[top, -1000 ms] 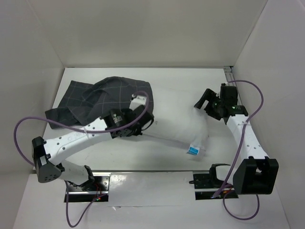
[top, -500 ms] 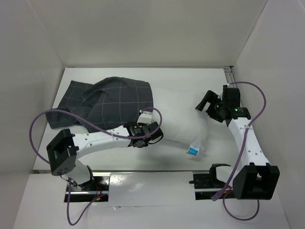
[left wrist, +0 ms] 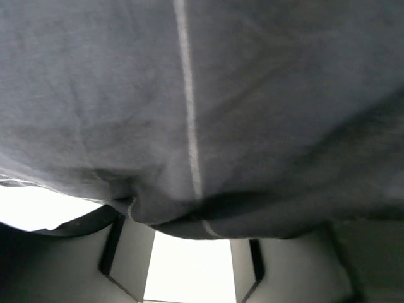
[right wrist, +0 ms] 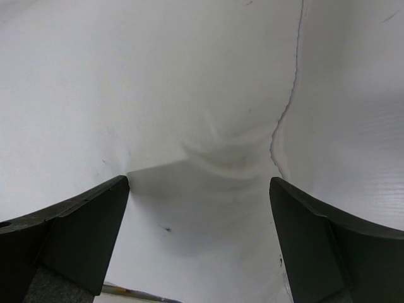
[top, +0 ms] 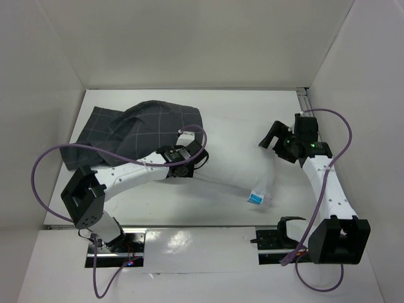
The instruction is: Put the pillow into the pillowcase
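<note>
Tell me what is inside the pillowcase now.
The left end of the pillow seems to enter the pillowcase; its tagged right part lies outside. How deep it reaches is hidden by the cloth.

Behind the pillow (top: 237,154) the table (top: 246,102) lies open; the pillowcase (top: 145,129) covers the pillow's left end, and the right gripper (top: 271,136) crowds its right end.

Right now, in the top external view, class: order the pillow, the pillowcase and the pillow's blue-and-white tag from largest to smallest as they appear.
1 and 2. pillowcase and pillow: their visible areas look alike, and the pillow is partly covered, so I won't rank them.
3. tag: smallest by far.
</note>
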